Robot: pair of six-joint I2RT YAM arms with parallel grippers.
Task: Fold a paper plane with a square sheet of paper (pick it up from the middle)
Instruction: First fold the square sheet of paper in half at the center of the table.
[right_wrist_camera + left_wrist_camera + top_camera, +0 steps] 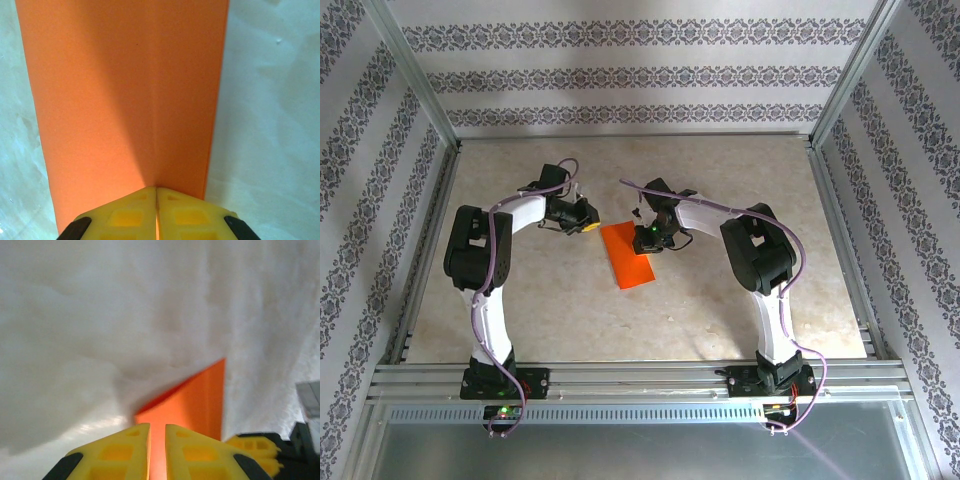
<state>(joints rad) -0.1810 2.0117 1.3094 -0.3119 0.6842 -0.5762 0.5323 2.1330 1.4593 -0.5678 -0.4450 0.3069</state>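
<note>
The orange-red sheet of paper [632, 262] lies mid-table and looks like a narrow oblong from above. In the right wrist view the paper [125, 90] has a soft ridge running up its middle to my right gripper [156, 215], which is shut on it. That gripper [652, 240] sits at the paper's far right edge. My left gripper [590, 227] is at the paper's far left corner. In the left wrist view its fingers [157, 450] stand a narrow gap apart, with the paper [192, 400] showing between them and raised off the table beyond.
The marble-look tabletop [740, 170] is walled by a metal frame and patterned panels. A yellow finger of the right gripper [252, 446] shows close beside the left one. Both arms bend inward, with open table behind and in front of the paper.
</note>
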